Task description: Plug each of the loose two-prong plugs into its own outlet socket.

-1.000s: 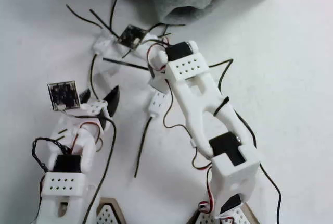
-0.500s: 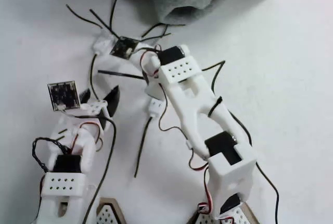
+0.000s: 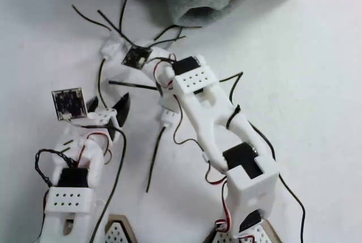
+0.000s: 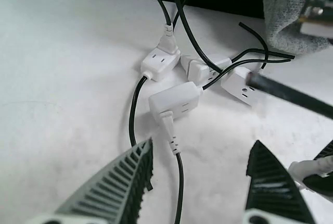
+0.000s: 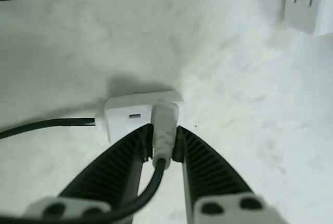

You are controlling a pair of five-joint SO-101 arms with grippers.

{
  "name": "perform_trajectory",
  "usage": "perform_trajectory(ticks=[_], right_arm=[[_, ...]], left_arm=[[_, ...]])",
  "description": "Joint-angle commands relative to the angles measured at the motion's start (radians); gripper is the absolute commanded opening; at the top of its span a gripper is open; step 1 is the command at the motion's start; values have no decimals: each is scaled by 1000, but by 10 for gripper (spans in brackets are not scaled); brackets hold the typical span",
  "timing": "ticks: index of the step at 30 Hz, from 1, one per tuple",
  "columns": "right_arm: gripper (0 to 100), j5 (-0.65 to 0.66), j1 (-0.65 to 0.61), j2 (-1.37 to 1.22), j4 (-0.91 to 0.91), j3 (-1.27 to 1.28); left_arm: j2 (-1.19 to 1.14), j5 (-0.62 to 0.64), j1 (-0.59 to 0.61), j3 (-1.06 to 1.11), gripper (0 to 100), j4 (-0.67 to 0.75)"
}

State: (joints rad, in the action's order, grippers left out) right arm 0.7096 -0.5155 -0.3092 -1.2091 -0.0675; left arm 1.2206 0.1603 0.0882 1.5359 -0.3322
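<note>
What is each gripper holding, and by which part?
The right gripper pinches a white plug by the sides of its body. The left gripper is open and holds nothing.

Plug (image 5: 165, 124) prongs hidden at socket (image 5: 126, 115); far outlet (image 5: 306, 0) cropped.

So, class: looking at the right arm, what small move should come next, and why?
Probably press the plug straight into the outlet socket: the right jaws grip it and its front meets the socket's face, apparently not yet fully seated.
</note>
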Motion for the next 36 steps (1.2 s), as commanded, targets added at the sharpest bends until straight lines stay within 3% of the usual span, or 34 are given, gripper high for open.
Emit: perform_trajectory(ticks=[1, 9, 25, 36], right_arm=[[18, 77, 16, 13, 30, 2], [18, 89, 79, 15, -18, 0], [18, 80, 18, 30, -22, -18], [18, 38, 44, 22, 8, 0]], left_arm=[[13, 2, 7, -6, 287, 23], [15, 2, 7, -6, 287, 23], [15, 2, 7, -8, 287, 23], [15, 2, 7, -8, 287, 23]])
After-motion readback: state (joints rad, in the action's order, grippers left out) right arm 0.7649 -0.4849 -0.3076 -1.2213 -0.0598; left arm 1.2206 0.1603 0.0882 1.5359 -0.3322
